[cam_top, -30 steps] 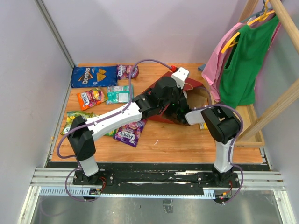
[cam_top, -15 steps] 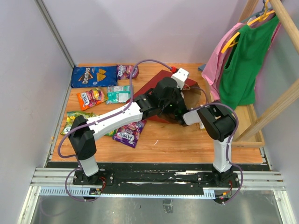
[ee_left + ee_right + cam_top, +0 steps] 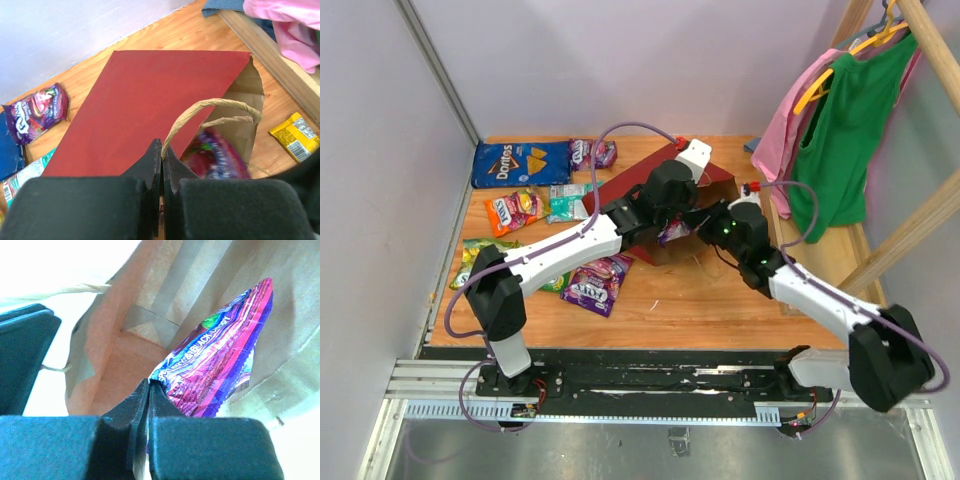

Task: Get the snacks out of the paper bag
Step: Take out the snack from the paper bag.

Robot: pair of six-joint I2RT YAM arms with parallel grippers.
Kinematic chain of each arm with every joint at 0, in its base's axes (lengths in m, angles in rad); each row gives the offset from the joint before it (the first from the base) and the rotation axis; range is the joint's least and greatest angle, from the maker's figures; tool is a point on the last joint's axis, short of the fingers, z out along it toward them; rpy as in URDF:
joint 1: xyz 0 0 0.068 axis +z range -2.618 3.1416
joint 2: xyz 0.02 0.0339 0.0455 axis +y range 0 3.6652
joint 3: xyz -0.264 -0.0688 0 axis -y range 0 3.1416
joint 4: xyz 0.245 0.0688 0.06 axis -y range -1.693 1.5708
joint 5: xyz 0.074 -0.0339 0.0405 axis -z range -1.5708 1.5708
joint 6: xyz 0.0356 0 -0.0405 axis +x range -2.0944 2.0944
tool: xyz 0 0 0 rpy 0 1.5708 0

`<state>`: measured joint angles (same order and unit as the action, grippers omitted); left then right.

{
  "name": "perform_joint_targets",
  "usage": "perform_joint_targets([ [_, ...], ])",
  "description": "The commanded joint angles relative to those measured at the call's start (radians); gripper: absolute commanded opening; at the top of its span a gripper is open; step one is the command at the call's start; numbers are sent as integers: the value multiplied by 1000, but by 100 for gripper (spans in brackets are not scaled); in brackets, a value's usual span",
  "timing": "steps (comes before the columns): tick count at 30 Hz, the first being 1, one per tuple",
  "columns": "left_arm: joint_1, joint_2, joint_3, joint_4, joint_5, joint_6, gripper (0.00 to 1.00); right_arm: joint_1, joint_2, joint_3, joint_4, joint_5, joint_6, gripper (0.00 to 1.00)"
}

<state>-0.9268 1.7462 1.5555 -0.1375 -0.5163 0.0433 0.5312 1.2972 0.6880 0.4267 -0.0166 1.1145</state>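
1. Paper bag [image 3: 140, 100]: on table [image 3: 720, 300], red side up, mouth facing your right arm.
2. Your left hand [image 3: 161, 150]: pinched tight on loop handle [image 3: 215, 105].
3. Your right hand [image 3: 149, 385]: clamped on corner of purple-pink candy packet [image 3: 220, 365], just inside bag mouth.
4. Doritos bag [image 3: 520, 163]: far left on table, well apart from paper bag.
5. Yellow bar [image 3: 295, 135]: beside bag mouth.

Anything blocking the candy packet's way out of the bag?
Nothing visible does. The right gripper pinches the purple-pink candy packet in the open mouth of the paper bag; the left gripper holds one handle.
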Motion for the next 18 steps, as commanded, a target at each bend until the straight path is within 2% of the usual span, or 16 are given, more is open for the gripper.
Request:
perform_joint_targets([
  [1, 5, -15, -7, 41, -55, 27, 1, -7, -169, 5, -230, 110, -108, 1],
  [6, 19, 0, 24, 39, -57, 36, 1, -8, -328, 38, -389, 158, -179, 1],
  [10, 49, 19, 110, -14, -14, 17, 0, -22, -436, 45, -490, 183, -209, 1],
  [14, 91, 89, 336, -150, 42, 2, 1, -65, -534, 87, -620, 132, -258, 1],
  [18, 125, 183, 543, -233, 53, 11, 1, -74, -608, 151, -739, 29, -444, 1],
])
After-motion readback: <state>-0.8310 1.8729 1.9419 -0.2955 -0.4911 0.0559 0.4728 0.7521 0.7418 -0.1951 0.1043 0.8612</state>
